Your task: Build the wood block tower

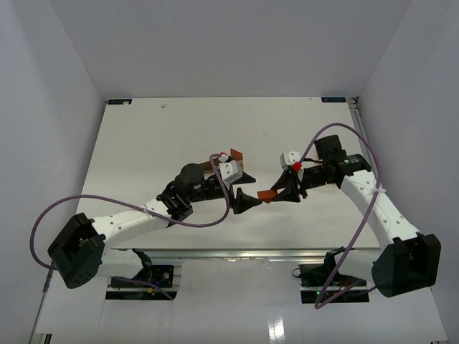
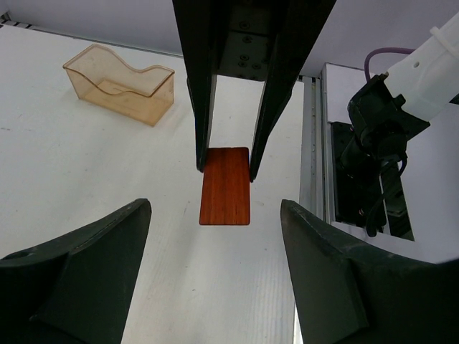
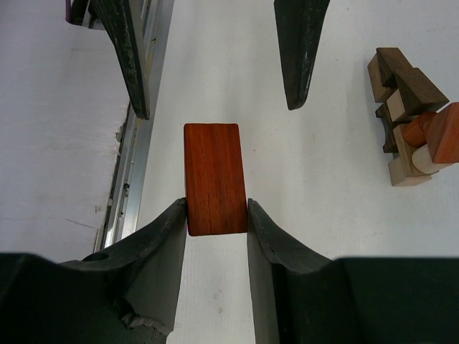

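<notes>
A flat reddish-brown block (image 3: pixel 214 178) is gripped at its near end between my right gripper's (image 3: pixel 215 208) fingers. In the top view the block (image 1: pixel 267 195) sits between the two grippers, high over the table. My left gripper (image 2: pixel 215 215) is open wide and empty, facing the block (image 2: pixel 225 185), which lies just ahead of its fingertips. The wood block tower (image 3: pixel 412 136) is a low cluster of tan, reddish and dark brown blocks to the right in the right wrist view. In the top view it (image 1: pixel 234 155) is partly hidden behind the left wrist.
A clear amber plastic tray (image 2: pixel 120 82) stands on the table beyond the block, at the upper left of the left wrist view. The table's metal front rail (image 3: pixel 129 179) runs close by the grippers. Purple cables (image 1: pixel 208 222) loop off both arms.
</notes>
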Controlling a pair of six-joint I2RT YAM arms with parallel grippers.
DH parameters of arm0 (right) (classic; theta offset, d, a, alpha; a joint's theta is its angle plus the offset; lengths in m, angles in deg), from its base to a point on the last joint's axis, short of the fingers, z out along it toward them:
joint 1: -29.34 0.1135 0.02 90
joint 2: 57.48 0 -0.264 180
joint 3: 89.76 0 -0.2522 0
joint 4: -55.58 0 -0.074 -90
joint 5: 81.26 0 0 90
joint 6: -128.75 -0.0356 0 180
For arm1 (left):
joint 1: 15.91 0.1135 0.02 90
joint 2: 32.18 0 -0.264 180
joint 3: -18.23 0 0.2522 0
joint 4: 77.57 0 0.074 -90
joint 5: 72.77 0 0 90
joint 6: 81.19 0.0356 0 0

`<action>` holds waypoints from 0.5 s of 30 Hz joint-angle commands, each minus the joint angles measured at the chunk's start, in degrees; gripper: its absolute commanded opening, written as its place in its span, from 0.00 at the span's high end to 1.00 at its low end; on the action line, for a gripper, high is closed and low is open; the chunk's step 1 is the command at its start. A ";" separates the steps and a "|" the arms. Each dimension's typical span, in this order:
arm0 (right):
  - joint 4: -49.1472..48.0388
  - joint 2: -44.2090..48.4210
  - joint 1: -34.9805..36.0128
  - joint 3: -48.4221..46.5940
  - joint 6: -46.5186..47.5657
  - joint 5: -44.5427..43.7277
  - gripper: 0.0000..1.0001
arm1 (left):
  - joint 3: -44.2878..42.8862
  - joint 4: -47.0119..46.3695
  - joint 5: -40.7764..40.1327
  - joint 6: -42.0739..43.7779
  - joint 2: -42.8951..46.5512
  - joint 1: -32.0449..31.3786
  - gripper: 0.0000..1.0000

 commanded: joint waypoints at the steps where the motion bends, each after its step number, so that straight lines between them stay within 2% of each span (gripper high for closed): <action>1: -1.57 1.63 1.01 0.21 -0.52 -1.50 0.91 | -3.89 0.27 2.12 2.22 -2.08 -1.53 0.20; 15: -1.96 4.18 2.09 -1.53 -2.21 -8.07 0.91 | -8.81 8.93 0.42 7.38 -6.08 -3.18 0.25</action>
